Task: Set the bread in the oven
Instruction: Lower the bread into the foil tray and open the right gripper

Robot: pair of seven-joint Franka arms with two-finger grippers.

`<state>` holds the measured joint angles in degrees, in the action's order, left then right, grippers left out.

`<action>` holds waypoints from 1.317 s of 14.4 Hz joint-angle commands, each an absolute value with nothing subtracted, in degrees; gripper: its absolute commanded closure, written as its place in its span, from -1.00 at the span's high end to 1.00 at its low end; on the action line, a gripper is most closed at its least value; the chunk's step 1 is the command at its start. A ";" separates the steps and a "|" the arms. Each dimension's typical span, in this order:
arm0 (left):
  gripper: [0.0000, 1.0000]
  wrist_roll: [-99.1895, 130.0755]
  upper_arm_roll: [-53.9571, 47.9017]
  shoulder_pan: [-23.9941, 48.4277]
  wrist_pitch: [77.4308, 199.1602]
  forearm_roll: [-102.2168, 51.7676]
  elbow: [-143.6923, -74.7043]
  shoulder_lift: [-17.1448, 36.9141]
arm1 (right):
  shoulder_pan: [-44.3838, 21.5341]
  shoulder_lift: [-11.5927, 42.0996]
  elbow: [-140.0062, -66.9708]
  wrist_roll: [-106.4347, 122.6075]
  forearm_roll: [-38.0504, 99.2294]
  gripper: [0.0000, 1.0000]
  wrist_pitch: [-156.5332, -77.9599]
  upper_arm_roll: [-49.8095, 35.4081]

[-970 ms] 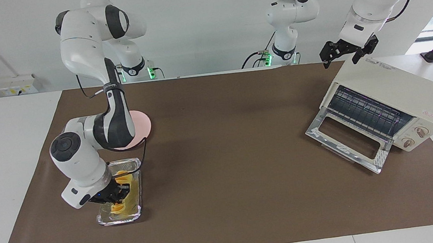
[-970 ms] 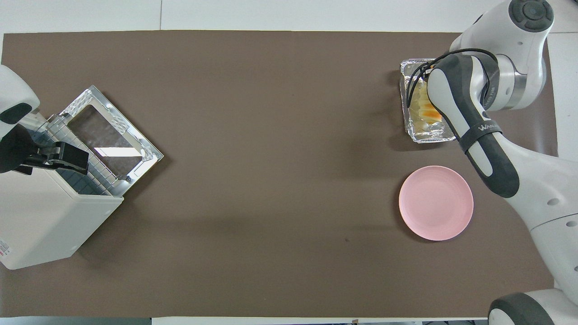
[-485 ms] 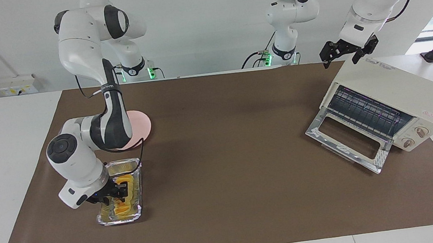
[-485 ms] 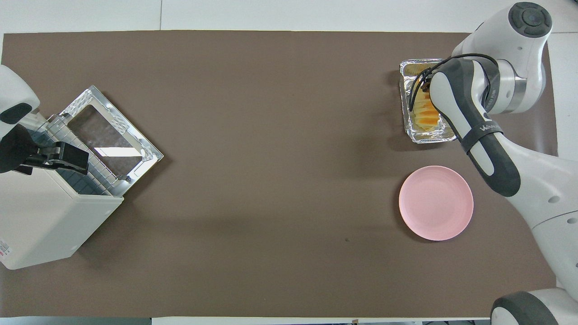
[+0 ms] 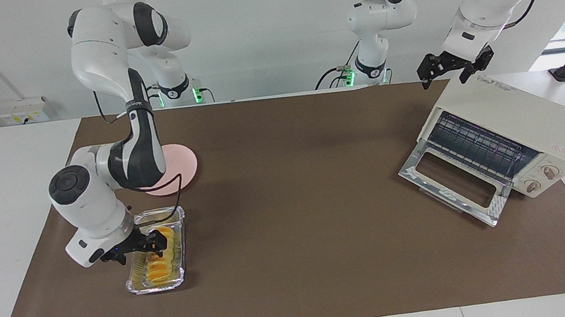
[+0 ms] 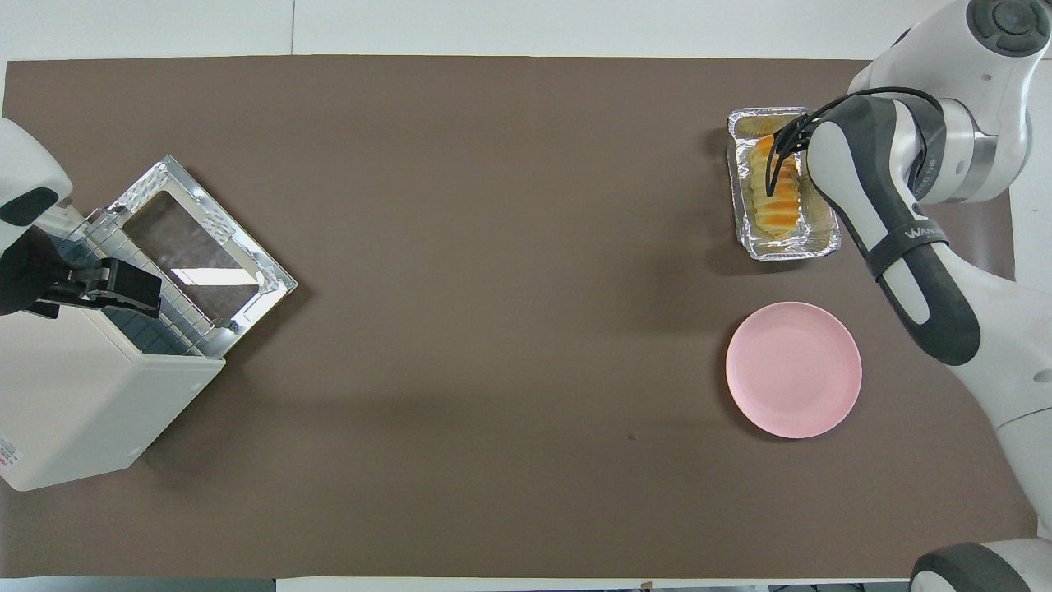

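I see the brown surface [image 5: 298,262]. The white toaster oven [image 5: 515,123] sits at the left arm's end, door down. My left gripper [image 5: 454,68] waits over it, fingers apart, holding nothing. The pink plate [image 6: 794,369] sits nearer the robots than the foil tray [image 6: 744,238]. My right gripper [image 5: 152,244] hangs open over the bread [image 5: 159,263] in the tray.

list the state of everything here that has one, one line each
oven: door dropped open, wire rack bare, nothing inside
bread: lying in the foil tray, not in the oven
foil tray: flat on the mat, holds the bread
pink plate: bare, nearer to the robots than the tray
right gripper: low over the bread in the tray
left gripper: open, waiting above the oven's top
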<state>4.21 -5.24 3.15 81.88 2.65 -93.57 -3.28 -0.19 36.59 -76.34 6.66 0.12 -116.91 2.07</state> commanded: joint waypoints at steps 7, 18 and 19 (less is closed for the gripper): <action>1.00 3.96 -5.45 2.29 82.35 1.58 -95.71 -5.27 | 2.11 34.37 -87.88 11.16 -0.62 0.78 -128.48 1.67; 1.00 3.96 -5.45 2.29 82.35 1.58 -95.80 -5.27 | 1.93 33.93 -88.15 10.63 0.26 -1.00 -127.79 1.49; 1.00 3.96 -5.45 2.29 82.35 1.58 -95.71 -5.27 | 1.93 33.93 -88.15 10.63 0.26 -1.00 -127.71 1.49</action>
